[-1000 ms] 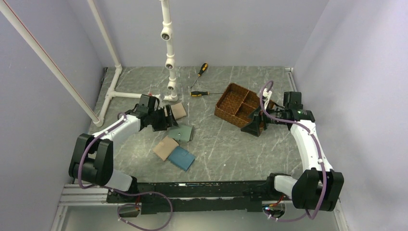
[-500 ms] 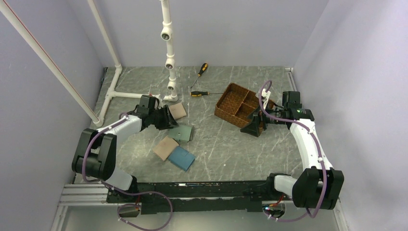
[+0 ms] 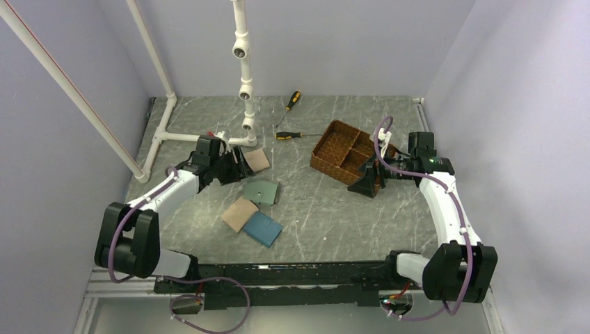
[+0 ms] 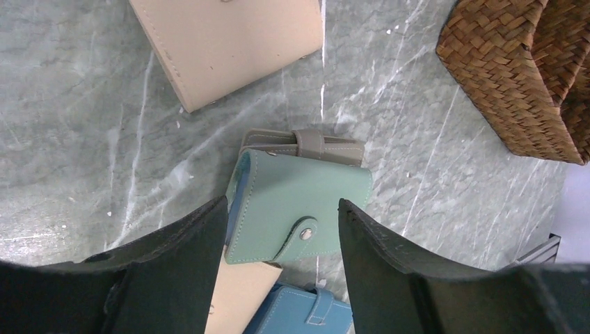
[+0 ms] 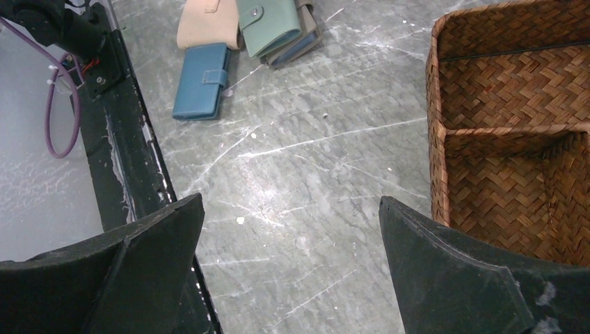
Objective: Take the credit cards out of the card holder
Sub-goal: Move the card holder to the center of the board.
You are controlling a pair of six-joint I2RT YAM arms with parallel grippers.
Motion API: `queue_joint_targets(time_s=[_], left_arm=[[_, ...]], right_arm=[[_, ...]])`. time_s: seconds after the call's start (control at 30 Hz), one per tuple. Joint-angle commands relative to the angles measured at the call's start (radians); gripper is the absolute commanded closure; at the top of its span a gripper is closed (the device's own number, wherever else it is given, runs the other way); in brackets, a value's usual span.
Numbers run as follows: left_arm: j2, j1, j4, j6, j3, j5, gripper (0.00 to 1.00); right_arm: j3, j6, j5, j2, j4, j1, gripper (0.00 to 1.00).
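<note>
**Left jaws wide at the closed holder, right arm parked by the basket**

Left gripper [image 4: 282, 205] is spread wide with nothing in it. In its wrist view the card holder [image 4: 299, 202] sits framed right between the two fingers. It's sage green, folded shut, tab snapped down, so the cards are out of sight. How high the fingers sit above it, I can't tell. From above, the holder lies left of centre on the table [image 3: 313, 209], well away from every edge.

It's crowded in there. A grey-brown wallet [image 4: 306, 142] pokes out from under the holder's far side, touching it. The near tan wallet [image 3: 239, 213] and the blue wallet [image 3: 262, 228] lie just on its near side, pressed against each other. The far tan wallet [image 3: 257, 160] sits beyond, with a strip of marble between.

Now the open room: a broad run of bare marble from the wallets across to the woven basket [image 3: 344, 152]. The right gripper [image 5: 291, 202] is at the basket's near corner, jaws wide and holding nothing, over plain tabletop.

At the back lie two screwdrivers [image 3: 289, 135], near the basket's far corner. The white pipe frame [image 3: 245, 76] stands far left, its foot running just behind the left arm. The black rail [image 3: 278, 268] closes the near edge, and walls shut in the other three sides.
</note>
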Motion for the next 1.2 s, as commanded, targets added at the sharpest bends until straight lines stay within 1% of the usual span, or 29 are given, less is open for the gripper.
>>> queue_joint_targets(time_s=[0.0, 0.2, 0.43, 0.57, 0.63, 0.7, 0.8, 0.83, 1.0, 1.17], left_arm=[[0.013, 0.003, -0.003, 0.023, -0.010, -0.021, 0.35], [0.088, 0.003, 0.037, 0.011, -0.002, 0.068, 0.43], [0.103, 0.003, 0.076, -0.027, -0.033, 0.088, 0.47], [0.107, 0.003, 0.117, -0.059, -0.057, 0.120, 0.53], [0.108, 0.003, 0.142, -0.075, -0.069, 0.135, 0.60], [0.108, 0.003, 0.155, -0.093, -0.077, 0.143, 0.77], [0.093, 0.003, 0.176, -0.116, -0.090, 0.146, 0.98], [0.083, 0.003, 0.190, -0.125, -0.095, 0.154, 1.00], [0.009, 0.003, 0.342, -0.218, -0.151, 0.227, 1.00], [-0.021, -0.010, 0.650, -0.436, -0.273, 0.284, 1.00]], right_arm=[[0.029, -0.023, -0.007, -0.003, 0.019, 0.006, 0.00], [0.032, -0.029, -0.001, -0.007, 0.013, 0.018, 0.00], [0.031, -0.028, 0.001, -0.007, 0.014, 0.027, 0.00], [0.029, -0.027, 0.001, -0.007, 0.017, 0.027, 0.00], [0.029, -0.027, 0.000, -0.006, 0.017, 0.027, 0.00], [0.029, -0.027, -0.001, -0.008, 0.015, 0.027, 0.00], [0.031, -0.030, -0.003, -0.010, 0.011, 0.029, 0.00], [0.031, -0.031, -0.003, -0.010, 0.010, 0.030, 0.00], [0.031, -0.033, -0.006, -0.012, 0.009, 0.035, 0.00], [0.028, -0.033, -0.010, -0.013, 0.010, 0.035, 0.00]])
